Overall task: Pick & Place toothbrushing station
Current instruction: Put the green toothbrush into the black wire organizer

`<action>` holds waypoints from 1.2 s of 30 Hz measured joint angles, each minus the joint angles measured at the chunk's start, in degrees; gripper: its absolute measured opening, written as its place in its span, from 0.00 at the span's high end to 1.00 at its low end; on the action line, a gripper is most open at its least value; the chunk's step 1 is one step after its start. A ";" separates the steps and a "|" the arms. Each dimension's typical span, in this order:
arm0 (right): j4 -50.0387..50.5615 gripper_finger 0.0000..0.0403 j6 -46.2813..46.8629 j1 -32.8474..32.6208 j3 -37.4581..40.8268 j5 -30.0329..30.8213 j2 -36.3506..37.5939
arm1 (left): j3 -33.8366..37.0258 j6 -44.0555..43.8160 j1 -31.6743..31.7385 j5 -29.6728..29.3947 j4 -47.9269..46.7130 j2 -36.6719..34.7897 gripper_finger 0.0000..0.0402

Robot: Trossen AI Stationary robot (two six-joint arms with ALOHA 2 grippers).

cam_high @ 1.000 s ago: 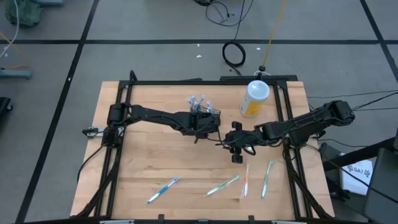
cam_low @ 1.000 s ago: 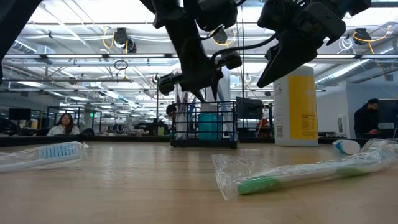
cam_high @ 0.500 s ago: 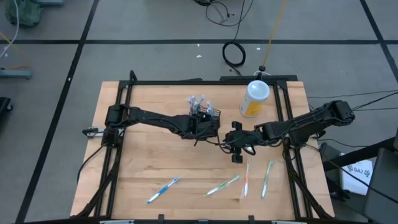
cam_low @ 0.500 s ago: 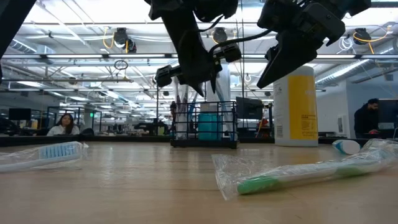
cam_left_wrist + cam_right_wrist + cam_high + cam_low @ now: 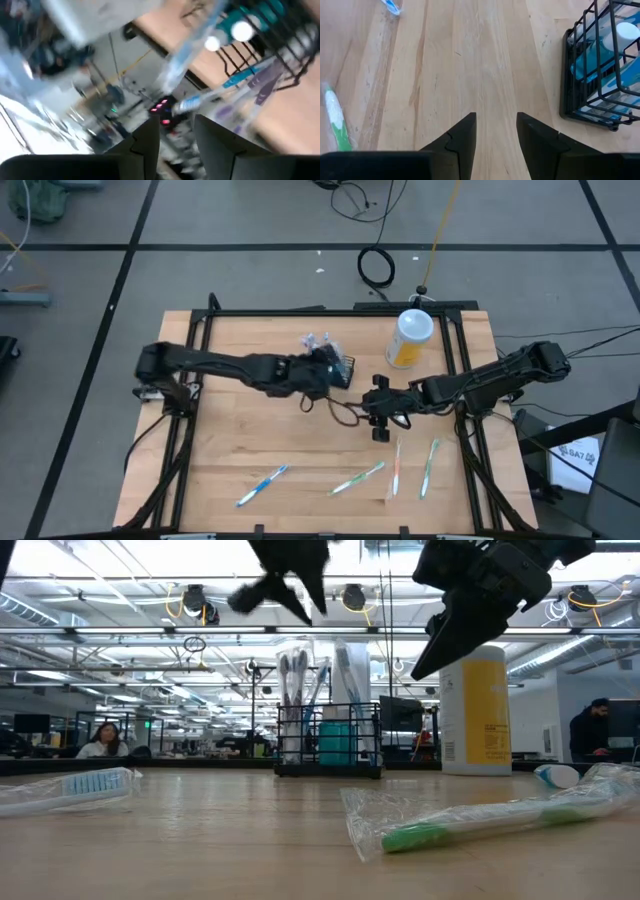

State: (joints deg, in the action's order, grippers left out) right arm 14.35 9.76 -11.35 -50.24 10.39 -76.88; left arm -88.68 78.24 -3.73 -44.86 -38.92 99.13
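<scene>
Black wire-frame caddy (image 5: pixel 336 366) stands mid-table, toothbrushes and blue bottle inside. Left gripper (image 5: pixel 316 372) raised above it — fingers parted, empty. Right gripper (image 5: pixel 378 412) hovers near, parted, empty. Judged: between placements — next calls for fetching a wrapped toothbrush (image 5: pixel 358 478).

A pale wooden worktop (image 5: pixel 240 430) carries a black wire caddy (image 5: pixel 338 367) near its far middle, holding wrapped toothbrushes and a teal bottle. A yellow bottle with a white lid (image 5: pixel 409 338) stands toward the far right. Four wrapped toothbrushes lie along the near edge: a blue one (image 5: pixel 262 485), two green ones (image 5: pixel 358 478) (image 5: pixel 429 466), and an orange one (image 5: pixel 396 468).
</scene>
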 joint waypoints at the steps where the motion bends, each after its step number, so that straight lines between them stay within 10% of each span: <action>1: 0.06 0.67 0.00 0.00 0.00 -0.01 0.00 | 0.00 -4.88 -0.26 0.04 -0.85 -1.63 0.68; 15: 0.26 0.67 13.78 0.00 0.00 0.00 0.00 | -0.02 -74.95 1.51 9.24 -27.19 -23.37 0.68; 26: 3.40 0.67 29.72 -3.54 0.00 -0.51 0.00 | 10.77 -93.92 0.12 13.84 -30.03 -33.72 0.68; 36: 23.11 0.67 60.84 -12.96 0.02 -16.61 3.24 | 30.50 -99.33 -2.69 13.64 -18.30 -36.21 0.68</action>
State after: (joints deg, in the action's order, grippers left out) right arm 37.46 70.60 -24.31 -50.22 -6.21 -73.64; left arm -58.19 -21.08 -6.42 -31.22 -57.22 62.92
